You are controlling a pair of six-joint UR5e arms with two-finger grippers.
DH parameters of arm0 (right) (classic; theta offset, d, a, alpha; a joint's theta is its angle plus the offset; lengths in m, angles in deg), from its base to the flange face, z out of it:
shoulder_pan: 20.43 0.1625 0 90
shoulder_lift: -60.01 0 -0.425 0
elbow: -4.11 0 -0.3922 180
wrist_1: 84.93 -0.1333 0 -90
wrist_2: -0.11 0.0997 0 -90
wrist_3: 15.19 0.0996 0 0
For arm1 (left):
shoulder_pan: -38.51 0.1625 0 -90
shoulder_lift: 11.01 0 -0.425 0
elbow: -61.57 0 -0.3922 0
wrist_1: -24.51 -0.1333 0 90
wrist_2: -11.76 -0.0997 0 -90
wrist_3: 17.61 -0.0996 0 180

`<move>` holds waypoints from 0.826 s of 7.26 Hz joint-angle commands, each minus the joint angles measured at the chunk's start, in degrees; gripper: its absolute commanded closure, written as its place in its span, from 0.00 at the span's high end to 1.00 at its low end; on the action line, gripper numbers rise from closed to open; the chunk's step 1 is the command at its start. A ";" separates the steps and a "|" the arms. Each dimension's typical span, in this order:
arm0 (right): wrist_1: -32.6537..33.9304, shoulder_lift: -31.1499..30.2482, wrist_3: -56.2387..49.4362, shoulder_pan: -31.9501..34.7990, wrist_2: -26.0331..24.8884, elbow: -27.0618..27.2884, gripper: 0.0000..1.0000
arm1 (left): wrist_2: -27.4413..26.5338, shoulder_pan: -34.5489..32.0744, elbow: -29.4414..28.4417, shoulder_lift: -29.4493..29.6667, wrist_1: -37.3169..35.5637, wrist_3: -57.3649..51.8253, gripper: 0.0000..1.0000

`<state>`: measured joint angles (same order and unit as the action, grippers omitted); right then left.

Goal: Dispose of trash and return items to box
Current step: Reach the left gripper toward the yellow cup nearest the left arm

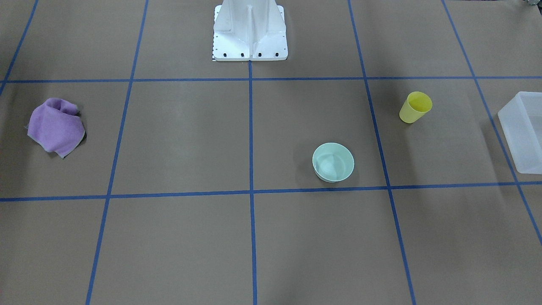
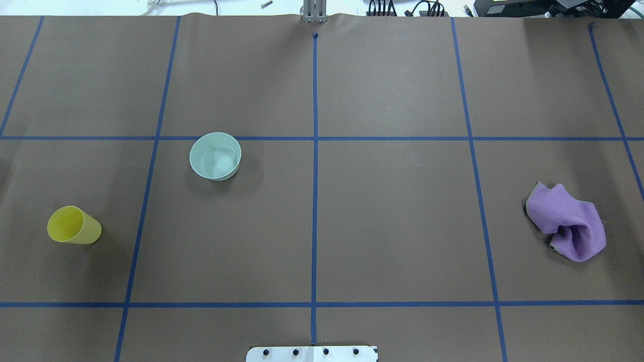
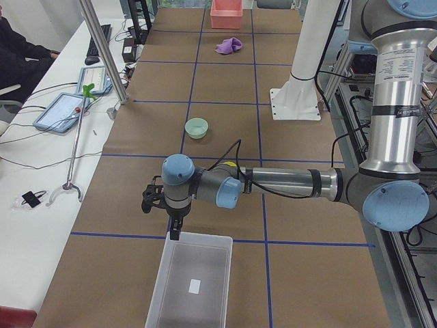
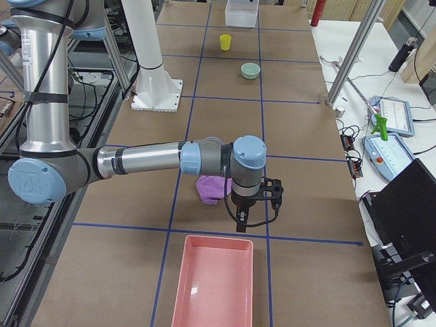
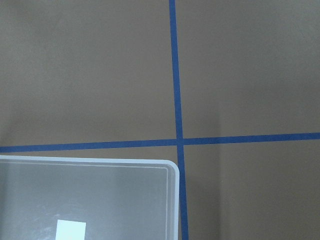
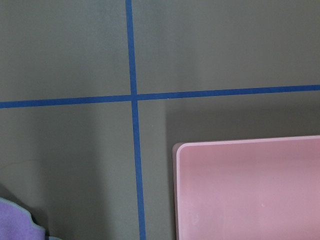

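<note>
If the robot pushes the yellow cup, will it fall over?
Probably, if pushed near the top: the yellow cup stands upright on its narrow end and is wider at the rim, so it looks tippy. It seems empty and thin plastic, so likely light. Once down, its tapered sides would probably roll it in a curve.

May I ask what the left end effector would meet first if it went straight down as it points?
The left end effector would likely meet the rim of the translucent bin, or the table beside it; depth is unclear.

ylw cup (image 1: 415,107) upright, frosted bin (image 1: 509,123) nr it
</note>
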<state>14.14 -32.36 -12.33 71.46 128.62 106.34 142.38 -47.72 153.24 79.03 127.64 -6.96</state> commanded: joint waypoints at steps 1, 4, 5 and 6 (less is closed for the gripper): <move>0.07 0.00 -0.05 -1.35 0.87 0.51 1.00 | 0.25 0.00 2.97 0.22 -0.21 0.33 0.99; -0.02 -0.61 0.13 -1.63 1.74 0.69 1.00 | 4.27 1.31 7.54 -0.30 -0.13 15.20 0.99; 0.42 -0.18 0.04 -1.71 3.31 0.52 1.00 | 5.95 2.97 9.39 -0.74 -0.12 16.40 0.99; 0.07 -0.17 0.13 -1.63 4.20 0.51 1.00 | 5.71 7.17 13.23 -2.57 0.05 23.64 0.99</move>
<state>14.34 -32.62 -12.27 69.81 131.50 106.91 147.35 -44.38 162.63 78.04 127.50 9.68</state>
